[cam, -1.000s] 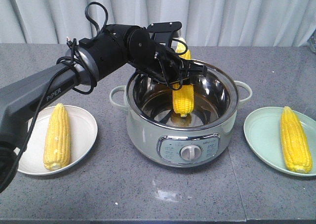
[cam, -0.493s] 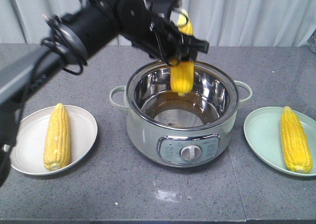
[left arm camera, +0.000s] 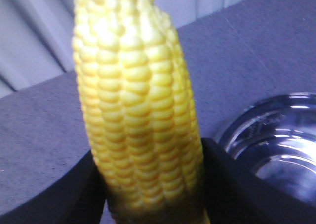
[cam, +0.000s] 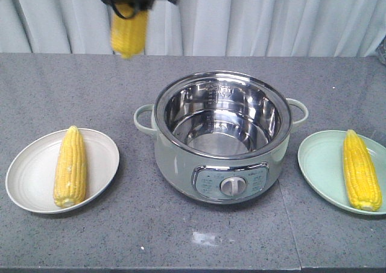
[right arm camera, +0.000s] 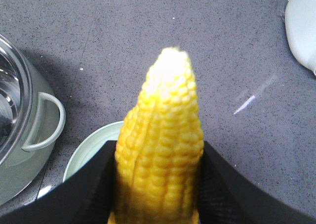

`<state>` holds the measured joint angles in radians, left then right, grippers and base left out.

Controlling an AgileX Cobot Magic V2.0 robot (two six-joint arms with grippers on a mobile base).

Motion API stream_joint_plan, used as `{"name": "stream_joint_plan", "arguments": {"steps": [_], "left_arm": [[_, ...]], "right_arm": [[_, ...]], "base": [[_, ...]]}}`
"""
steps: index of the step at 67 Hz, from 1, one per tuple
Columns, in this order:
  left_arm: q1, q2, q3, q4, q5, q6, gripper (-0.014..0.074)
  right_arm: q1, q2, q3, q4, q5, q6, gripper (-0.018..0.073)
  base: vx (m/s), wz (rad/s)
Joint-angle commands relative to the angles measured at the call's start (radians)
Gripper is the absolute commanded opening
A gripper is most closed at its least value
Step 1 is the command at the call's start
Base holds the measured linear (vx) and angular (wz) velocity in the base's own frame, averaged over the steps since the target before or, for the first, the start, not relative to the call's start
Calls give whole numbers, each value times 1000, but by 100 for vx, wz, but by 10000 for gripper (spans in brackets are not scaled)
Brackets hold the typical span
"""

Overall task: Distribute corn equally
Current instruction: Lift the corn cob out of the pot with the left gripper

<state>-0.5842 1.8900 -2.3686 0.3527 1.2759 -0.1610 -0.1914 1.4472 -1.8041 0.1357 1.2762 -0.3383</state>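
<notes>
Grey tabletop (cam: 193,237) ran back to a pale curtain (cam: 271,20), with an empty steel pot (cam: 175,164) at the centre. A white plate (cam: 24,188) to the pot's left carried one cob (cam: 69,167), and a green plate (cam: 313,158) to its right carried another cob (cam: 360,170). High above the tabletop, behind the white plate, the left jaws were closed on a third cob (cam: 129,35), which hung upright. The right jaws, seen only from their wrist camera, were likewise clamped on a fourth cob (right arm camera: 160,159), with the green plate's rim showing beneath it. By this showing, the carrying step was in hand. Next, each held cob would need lowering beside the one on its plate and tilting flat before release.
</notes>
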Motion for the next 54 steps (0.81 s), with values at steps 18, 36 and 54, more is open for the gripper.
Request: {"name": "stream_joint_plan", "arguments": {"steps": [18,36,54], "left_arm": [[75,-166,-25,166,-32,-62,141],[188,-245,110,113,-32,-37,143],[260,-309,282,63,-32,-70,146]], "right_arm": [[-5,-33,-24,7,0,-10,5],[-5,-33,-24,7,0,-10,5],[-5,-33,-24,7,0,-10,5]], "base": [[0,0],[0,0],[0,0]]}}
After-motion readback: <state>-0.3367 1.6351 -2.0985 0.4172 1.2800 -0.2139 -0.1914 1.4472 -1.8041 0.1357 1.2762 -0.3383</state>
